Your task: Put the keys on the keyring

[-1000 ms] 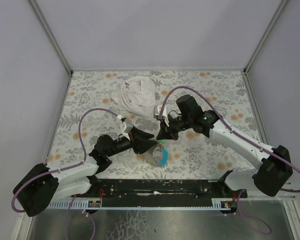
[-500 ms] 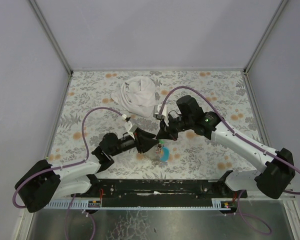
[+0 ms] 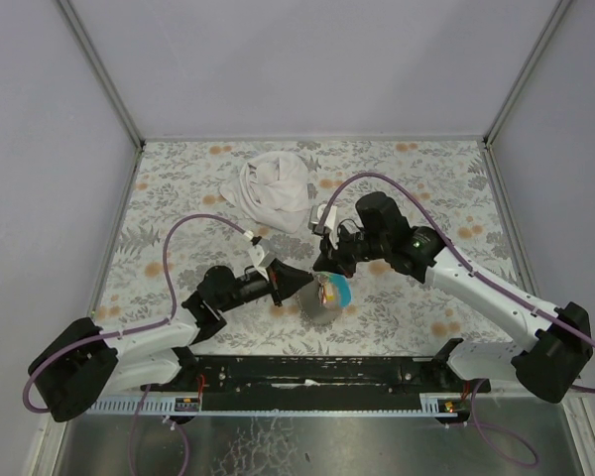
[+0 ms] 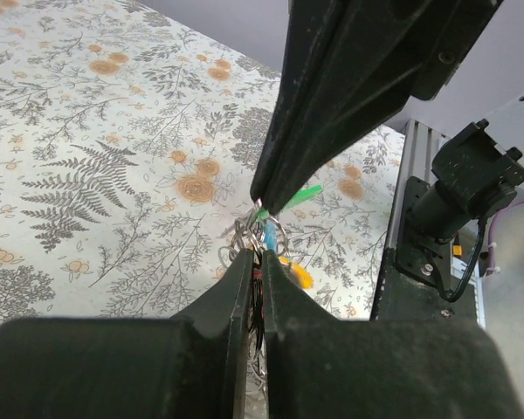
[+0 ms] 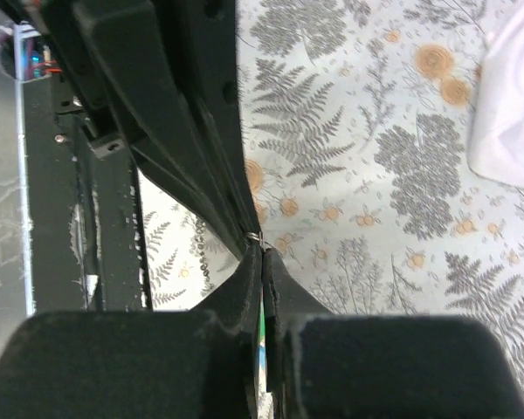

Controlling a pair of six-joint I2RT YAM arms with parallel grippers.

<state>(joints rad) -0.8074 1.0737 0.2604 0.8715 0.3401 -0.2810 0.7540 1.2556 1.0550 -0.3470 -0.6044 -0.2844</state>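
Robot lab cell, grey panel walls [image 3: 307, 59] at 12 o'clock, aluminium frame posts [image 3: 101, 74], floral-covered table [image 3: 446, 178], mounting rail [image 3: 307, 369] at 6 o'clock.

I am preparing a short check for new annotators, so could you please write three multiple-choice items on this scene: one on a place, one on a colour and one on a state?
1. Where does the white cloth lie?
A. On the far part of the table, beyond both grippers
B. Between the arm bases
C. Over the right arm

2. What colour is the key at the tip of the right gripper?
A. Red
B. Green
C. Purple

3. How does the left gripper stand?
A. Wide open
B. Shut on the keyring
C. Shut on the cloth

Answers:
1 A: the cloth lies crumpled beyond where the grippers meet.
2 B: a green head sticks out beside the closed fingertips.
3 B: its fingers pinch the metal rings.
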